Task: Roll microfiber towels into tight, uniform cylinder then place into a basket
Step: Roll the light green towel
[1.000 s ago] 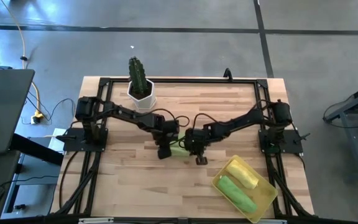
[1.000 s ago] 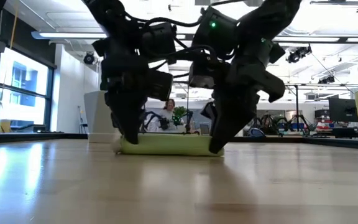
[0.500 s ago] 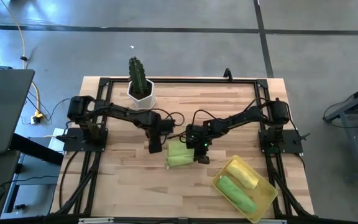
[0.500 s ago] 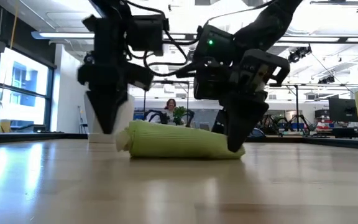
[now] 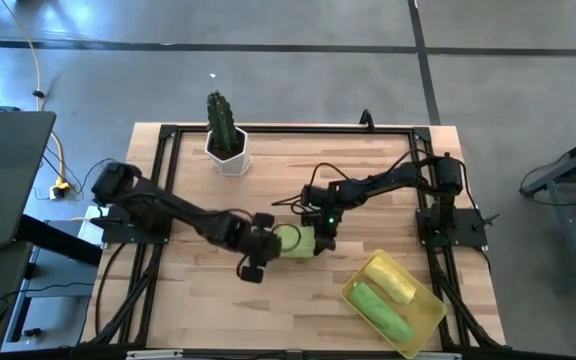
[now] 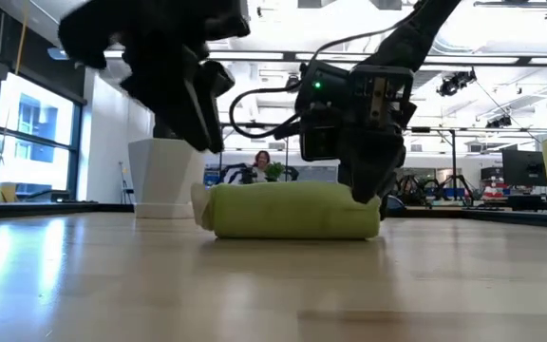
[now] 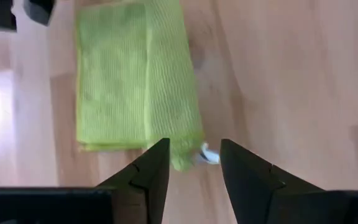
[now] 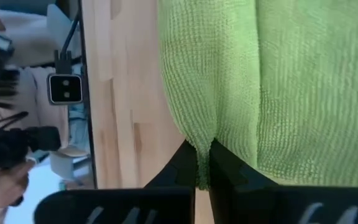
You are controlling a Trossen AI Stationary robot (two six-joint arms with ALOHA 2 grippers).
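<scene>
Near the middle of the pale wooden table [image 5: 198, 170] I've got a lime-green microfiber towel [image 5: 295, 241], rolled only along one edge and lying flat on the boards. My left gripper [image 5: 258, 259] sits at its left end, fingers [image 7: 151, 171] spread, the roll's tip and a small white tag just between them, nothing clamped. My right gripper [image 5: 320, 238] is at the opposite end, fingers [image 8: 188, 163] pressed together with a pinch of green cloth caught in the seam. Off to the right, near the front corner, the shallow translucent yellow plastic basket [image 5: 430, 318] holds a bright yellow rolled towel [image 5: 388, 279] and a second lime-green rolled towel [image 5: 379, 308], side by side. At the back stands a white hexagonal pot with a cactus [image 5: 226, 138].
</scene>
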